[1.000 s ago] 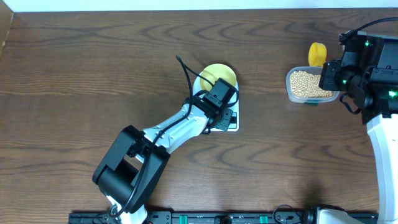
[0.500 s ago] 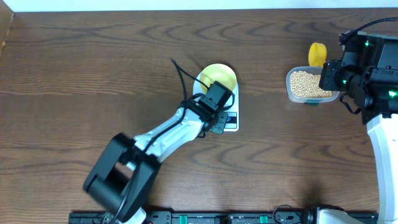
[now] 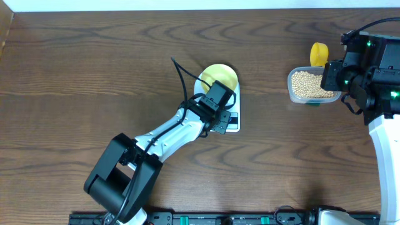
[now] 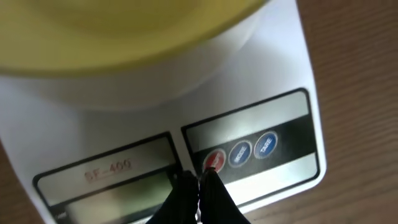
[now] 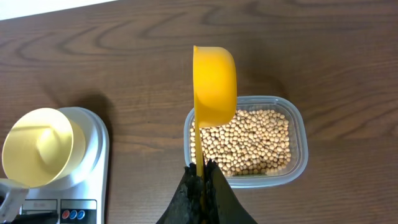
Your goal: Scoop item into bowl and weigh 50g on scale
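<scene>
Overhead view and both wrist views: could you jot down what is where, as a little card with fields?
bowl: empty, sitting on the scale
left pincer: shut, tips at the scale's red button
right pincer: shut on the handle of the scoop, held over the tub
beans: in the tub, none in the bowl

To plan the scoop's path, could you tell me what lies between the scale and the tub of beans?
Nothing: between scale and tub is bare table, per the overhead view.
</scene>
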`<move>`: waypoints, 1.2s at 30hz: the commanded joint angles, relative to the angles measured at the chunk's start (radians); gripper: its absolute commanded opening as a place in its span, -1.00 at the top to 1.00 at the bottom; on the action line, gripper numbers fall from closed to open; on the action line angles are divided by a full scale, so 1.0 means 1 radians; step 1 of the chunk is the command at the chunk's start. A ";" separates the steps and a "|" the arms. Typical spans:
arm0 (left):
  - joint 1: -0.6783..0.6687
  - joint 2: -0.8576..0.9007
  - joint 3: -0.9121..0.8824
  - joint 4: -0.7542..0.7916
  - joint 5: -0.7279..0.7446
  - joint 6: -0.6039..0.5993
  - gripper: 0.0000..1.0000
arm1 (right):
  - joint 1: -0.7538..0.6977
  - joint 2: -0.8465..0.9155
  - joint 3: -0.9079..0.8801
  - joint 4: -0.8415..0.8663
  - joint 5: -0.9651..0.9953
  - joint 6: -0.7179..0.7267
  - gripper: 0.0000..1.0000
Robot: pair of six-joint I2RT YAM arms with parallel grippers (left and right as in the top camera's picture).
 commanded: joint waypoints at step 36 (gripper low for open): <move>0.005 0.239 -0.022 -0.068 -0.088 -0.007 0.86 | -0.003 0.001 0.015 -0.017 0.005 0.002 0.98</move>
